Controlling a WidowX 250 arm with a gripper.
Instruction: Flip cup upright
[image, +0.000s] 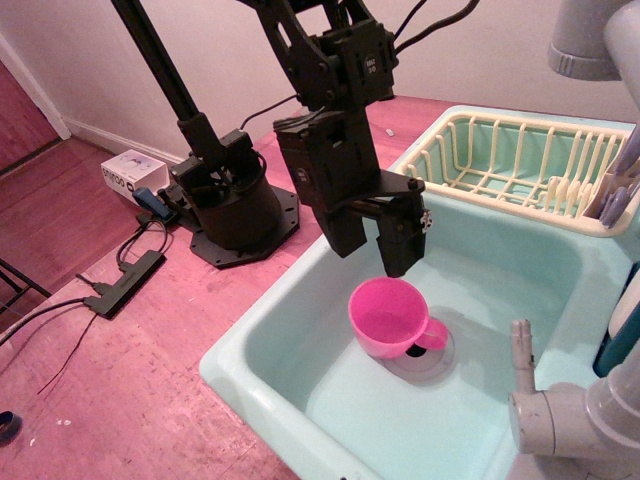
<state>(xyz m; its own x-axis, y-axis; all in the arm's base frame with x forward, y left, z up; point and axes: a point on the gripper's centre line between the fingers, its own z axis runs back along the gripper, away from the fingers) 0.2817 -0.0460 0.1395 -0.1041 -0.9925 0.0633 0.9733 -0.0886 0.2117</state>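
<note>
The bright pink cup (386, 317) stands upright in the light green sink (300, 330), mouth up, its small handle pointing right over the drain (425, 352). My black gripper (375, 262) hangs just above the cup's back rim, clear of it. Its two fingers are apart and hold nothing.
A cream dish rack (520, 165) sits on the sink's far right corner. A grey faucet (560, 420) stands at the front right. The arm's black base (235, 205), cables and a white box (130, 175) lie on the pink tabletop to the left.
</note>
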